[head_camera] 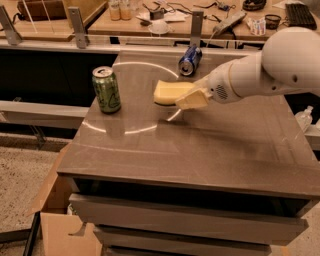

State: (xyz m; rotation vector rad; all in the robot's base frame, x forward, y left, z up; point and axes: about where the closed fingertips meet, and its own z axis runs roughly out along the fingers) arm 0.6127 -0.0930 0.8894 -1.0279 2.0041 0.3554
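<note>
My gripper reaches in from the right on a white arm and is shut on a yellow sponge, which it carries just above the brown table. A green can stands upright to the left of the sponge, a short gap away. A blue can lies on its side at the table's far edge, behind the sponge.
A cluttered wooden desk with a keyboard and bottles runs behind the table. An open cardboard box sits on the floor at the lower left. A clear plastic bottle shows at the table's right edge.
</note>
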